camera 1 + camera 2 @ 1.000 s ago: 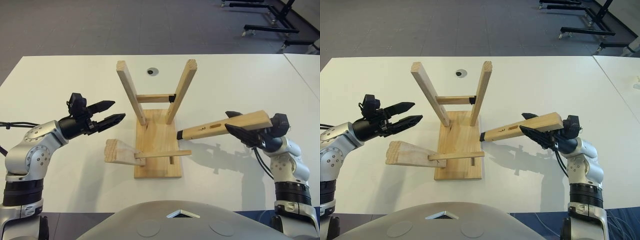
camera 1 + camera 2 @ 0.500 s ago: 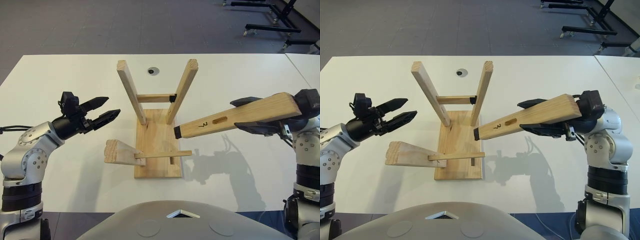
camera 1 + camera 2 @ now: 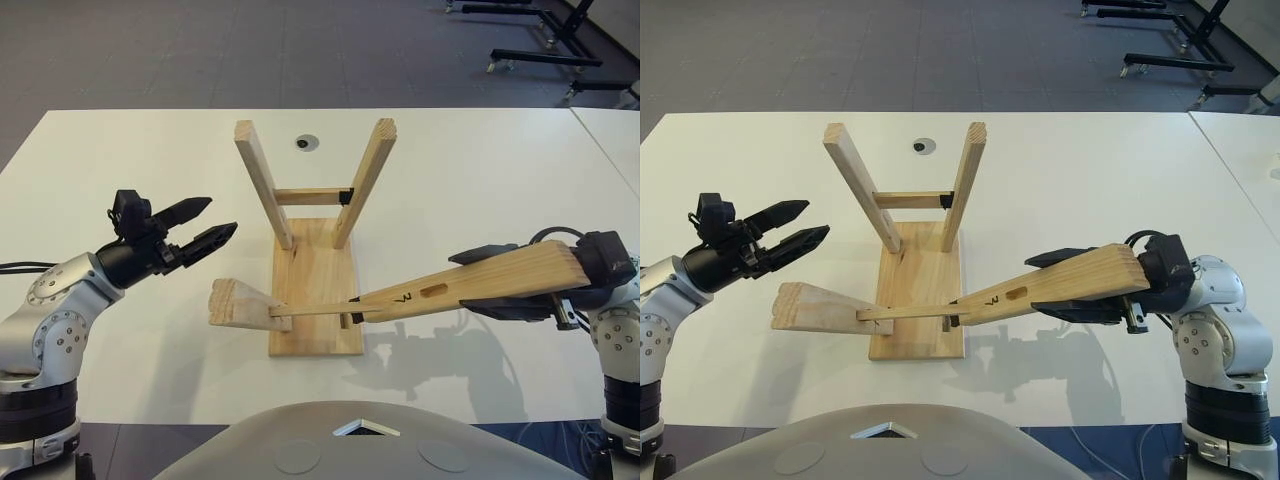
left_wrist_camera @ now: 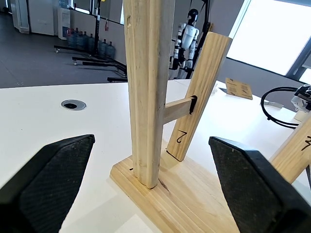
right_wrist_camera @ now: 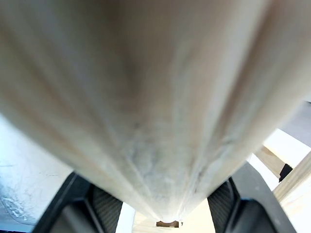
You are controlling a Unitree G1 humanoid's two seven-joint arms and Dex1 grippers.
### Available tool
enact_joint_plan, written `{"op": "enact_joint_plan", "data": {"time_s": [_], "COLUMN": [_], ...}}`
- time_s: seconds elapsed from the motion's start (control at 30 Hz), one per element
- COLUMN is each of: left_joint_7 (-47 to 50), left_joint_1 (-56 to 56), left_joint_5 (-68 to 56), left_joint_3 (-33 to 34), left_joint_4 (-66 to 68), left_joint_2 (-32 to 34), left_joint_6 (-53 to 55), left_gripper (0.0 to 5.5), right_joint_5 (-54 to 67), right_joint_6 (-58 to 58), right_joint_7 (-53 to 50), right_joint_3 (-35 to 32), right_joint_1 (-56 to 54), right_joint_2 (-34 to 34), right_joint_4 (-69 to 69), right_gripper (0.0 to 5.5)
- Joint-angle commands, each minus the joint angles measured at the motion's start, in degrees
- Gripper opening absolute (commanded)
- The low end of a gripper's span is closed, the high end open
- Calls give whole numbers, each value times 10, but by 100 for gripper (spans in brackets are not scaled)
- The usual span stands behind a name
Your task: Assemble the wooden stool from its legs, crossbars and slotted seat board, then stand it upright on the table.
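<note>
At the table's left side, left pincer (image 3: 222,214) hovers above the white table (image 3: 480,170), black fingers spread wide, nothing held; it points at the stool parts, well apart from them. Just right of it, a pale wooden leg (image 3: 238,303) stands up from the near left part of the rectangular slotted wooden seat board (image 3: 312,275). A thin wooden crossbar (image 3: 320,309) sticks out of that leg and runs across the board's near part. The board lies flat at table centre. Two pale wooden legs stand on its far end, left one (image 3: 262,185) and right one (image 3: 365,183), leaning outward, joined by a short wooden crossbar (image 3: 308,197). A round grey grommet hole (image 3: 302,142) sits in the table behind them. On the right, right pincer (image 3: 480,285) is clamped on the thick end of a fourth pale wooden leg with an oval slot (image 3: 420,297). The leg slants down to the left, its dark tip at the board's near right edge, by the thin crossbar's free end; cannot tell if seated in a slot.
</note>
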Motion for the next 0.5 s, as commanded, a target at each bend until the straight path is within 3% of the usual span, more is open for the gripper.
{"op": "enact_joint_plan", "data": {"time_s": [0.03,0.5], "left_joint_7": [11,23], "left_joint_1": [8,19], "left_joint_5": [5,4], "left_joint_3": [-4,-14], "left_joint_4": [-16,-34], "left_joint_2": [-4,-16], "left_joint_6": [0,0], "left_gripper": [432,432], "right_joint_5": [-8,-53], "right_joint_6": [12,-12], "right_joint_7": [-10,-45], "right_joint_3": [11,64], "right_joint_1": [4,9], "right_joint_2": [-18,3], "right_joint_4": [-21,-25], "right_gripper": [205,205]}}
